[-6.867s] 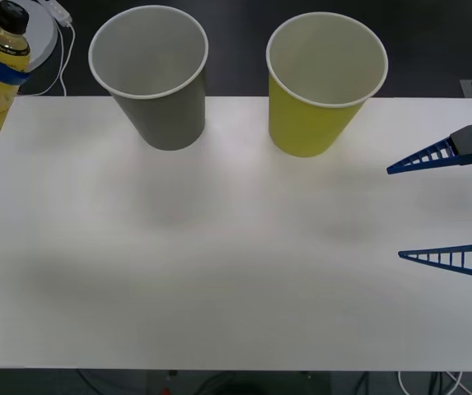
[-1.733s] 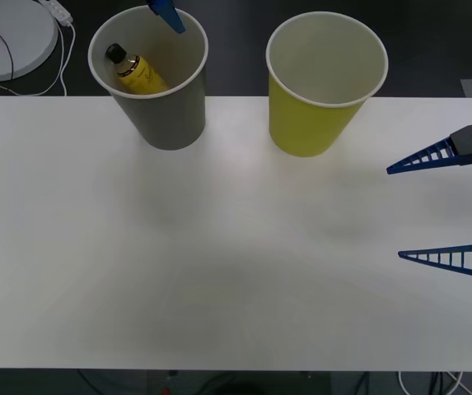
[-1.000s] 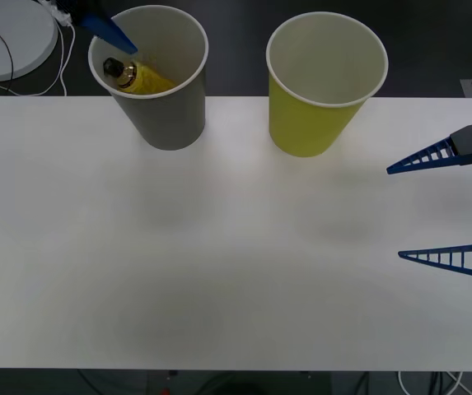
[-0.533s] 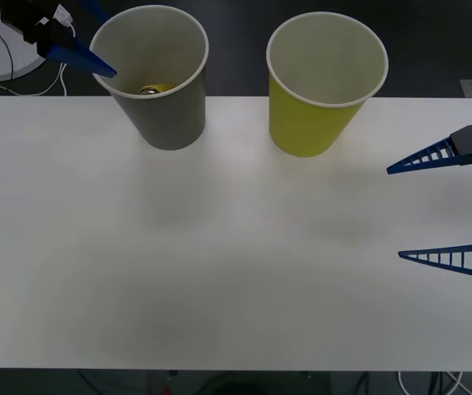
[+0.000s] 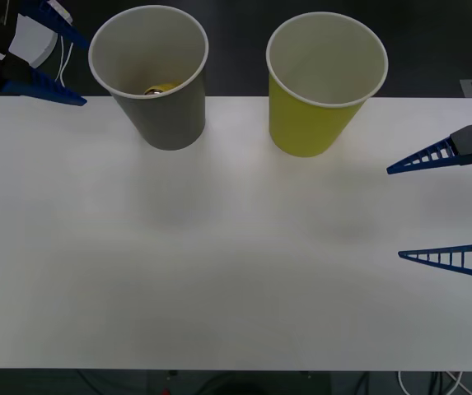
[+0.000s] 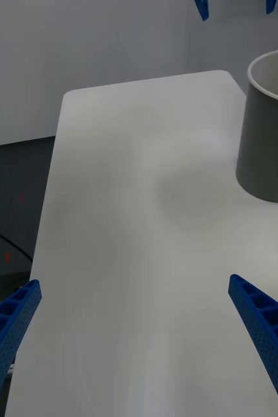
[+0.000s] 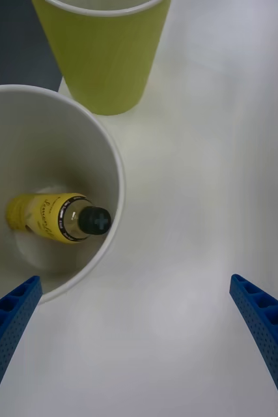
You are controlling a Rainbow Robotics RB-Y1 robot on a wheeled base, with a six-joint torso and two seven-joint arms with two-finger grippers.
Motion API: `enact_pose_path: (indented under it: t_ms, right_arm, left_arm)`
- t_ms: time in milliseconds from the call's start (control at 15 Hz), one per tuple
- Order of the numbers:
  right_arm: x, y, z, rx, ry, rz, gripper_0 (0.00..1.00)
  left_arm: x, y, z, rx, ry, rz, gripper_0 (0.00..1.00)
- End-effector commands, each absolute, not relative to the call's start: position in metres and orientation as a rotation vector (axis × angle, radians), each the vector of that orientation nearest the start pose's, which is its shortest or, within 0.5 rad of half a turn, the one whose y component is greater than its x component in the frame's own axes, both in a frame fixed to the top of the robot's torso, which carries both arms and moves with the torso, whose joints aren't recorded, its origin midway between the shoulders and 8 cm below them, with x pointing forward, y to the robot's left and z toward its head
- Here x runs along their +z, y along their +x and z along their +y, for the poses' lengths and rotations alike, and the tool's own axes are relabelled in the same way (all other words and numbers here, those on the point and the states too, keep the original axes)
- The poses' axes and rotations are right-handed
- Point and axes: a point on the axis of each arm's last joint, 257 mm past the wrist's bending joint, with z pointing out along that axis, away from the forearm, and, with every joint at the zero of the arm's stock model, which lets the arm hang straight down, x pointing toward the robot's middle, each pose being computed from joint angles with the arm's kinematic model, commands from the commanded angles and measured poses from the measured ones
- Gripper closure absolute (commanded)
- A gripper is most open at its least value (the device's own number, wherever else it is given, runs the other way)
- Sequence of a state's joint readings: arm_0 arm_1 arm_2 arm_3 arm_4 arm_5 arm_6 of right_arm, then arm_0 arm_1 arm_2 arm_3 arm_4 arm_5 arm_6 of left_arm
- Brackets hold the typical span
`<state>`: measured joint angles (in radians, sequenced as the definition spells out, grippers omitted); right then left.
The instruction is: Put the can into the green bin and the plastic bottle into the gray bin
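Observation:
The gray bin stands at the table's back left, and the plastic bottle lies inside it on its side, black cap toward the table's front; from the front a yellow sliver of the bottle shows. My left gripper hangs open and empty just left of the gray bin's rim, looking down into the gray bin and past it to the green bin. The green bin stands to the gray bin's right. My right gripper waits open at the table's right edge. The can is out of view.
The white table spreads wide in front of both cups. A white round disc with cables lies beyond the table's back left corner, behind my left gripper. The right wrist view shows the gray bin far across the bare tabletop.
My left gripper has pulled away to the left from above the gray bin, open. The bottle it released has settled low inside the cup. The right arm has not moved.

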<state>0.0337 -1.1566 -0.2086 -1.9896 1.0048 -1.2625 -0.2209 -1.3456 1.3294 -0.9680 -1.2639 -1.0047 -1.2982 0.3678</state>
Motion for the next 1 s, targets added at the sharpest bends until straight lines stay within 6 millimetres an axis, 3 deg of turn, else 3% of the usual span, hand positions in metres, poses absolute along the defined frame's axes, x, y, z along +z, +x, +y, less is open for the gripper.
enact_pose_path:
  t_ms: [67,733,1000]
  right_arm:
    - [-0.079,0.327,-0.211,0.581,-1.563,1.433,0.00]
    - [-0.079,0.327,-0.211,0.581,-1.563,1.433,0.00]
    - [-0.079,0.327,-0.211,0.581,-1.563,1.433,0.00]
  left_arm:
    - [-0.005,0.494,0.244,-0.290,1.685,1.750,0.00]
    - [-0.039,0.457,0.214,-0.395,1.662,1.690,0.00]
    - [-0.048,0.453,0.202,-0.444,1.625,1.655,0.00]
